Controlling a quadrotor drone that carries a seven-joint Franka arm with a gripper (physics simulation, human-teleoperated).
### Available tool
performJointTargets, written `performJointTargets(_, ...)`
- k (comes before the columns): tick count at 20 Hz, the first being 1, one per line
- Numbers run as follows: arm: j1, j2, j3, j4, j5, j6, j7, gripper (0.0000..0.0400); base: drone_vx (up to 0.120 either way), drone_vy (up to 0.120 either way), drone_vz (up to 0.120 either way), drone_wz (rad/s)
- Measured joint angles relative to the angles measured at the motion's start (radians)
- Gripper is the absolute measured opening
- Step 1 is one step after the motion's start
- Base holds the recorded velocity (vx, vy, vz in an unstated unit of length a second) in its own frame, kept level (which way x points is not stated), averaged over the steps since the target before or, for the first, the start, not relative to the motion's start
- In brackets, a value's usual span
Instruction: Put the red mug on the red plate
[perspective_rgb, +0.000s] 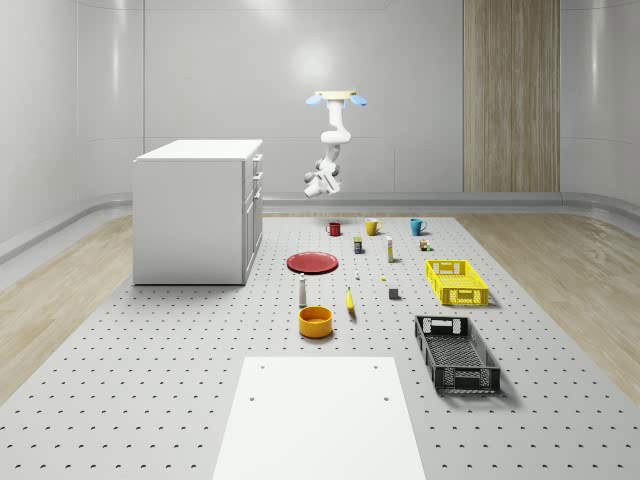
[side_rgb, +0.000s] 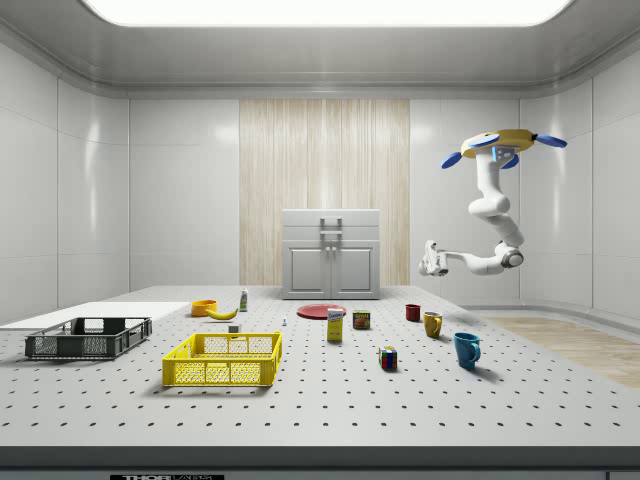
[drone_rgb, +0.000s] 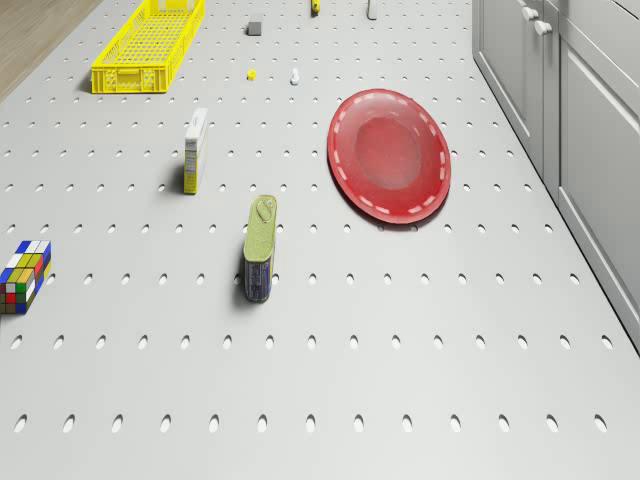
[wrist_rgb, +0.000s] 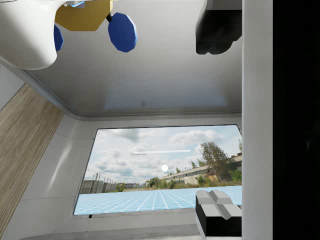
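One red mug (perspective_rgb: 334, 229) stands beyond the red plate (drone_rgb: 389, 156)

In the drone view the yellow crate (drone_rgb: 150, 45) is cut off at the frame's 12 o'clock edge, the cabinet (drone_rgb: 570, 120) runs out past the 3 o'clock edge, and the Rubik's cube (drone_rgb: 22, 275) is clipped at 9 o'clock. A yellow object (drone_rgb: 315, 5) and a pale object (drone_rgb: 371, 8) at 12 o'clock show only slivers, too little to name.

In the wrist view a wide black band at 3 o'clock hides that side, and the tool's fingers (wrist_rgb: 216, 212) are cut by the frame's edges.

In the whole-scene view the small items (perspective_rgb: 393, 293) between the red plate (perspective_rgb: 313, 262) and yellow crate are too small to identify.
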Motion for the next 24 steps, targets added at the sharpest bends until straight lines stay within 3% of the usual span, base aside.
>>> performJointTargets(4, -0.147, -0.057, 0.249, -0.257, -0.452, -0.008, 0.143, 0.0400, 0.120, 0.000, -0.120, 0.000)
performJointTargets(9, -0.410, -0.125, 0.472, -0.488, -0.892, -0.106, 0.361, 0.0400, 0.120, 0.000, -0.120, 0.000)
performJointTargets(13, -0.593, -0.173, 0.573, -0.557, -1.060, -0.191, 0.486, 0.0400, 0.120, 0.000, -0.120, 0.000)
performJointTargets(16, -0.685, -0.204, 0.618, -0.576, -1.117, -0.231, 0.546, 0.0400, 0.013, 0.053, -0.120, 0.000)
performJointTargets(21, -0.772, -0.246, 0.661, -0.587, -1.151, -0.258, 0.604, 0.0400, 0.000, 0.120, -0.120, 0.000)
performJointTargets(24, -0.801, -0.267, 0.676, -0.588, -1.155, -0.259, 0.625, 0.0400, 0.080, 0.000, -0.120, 0.000)
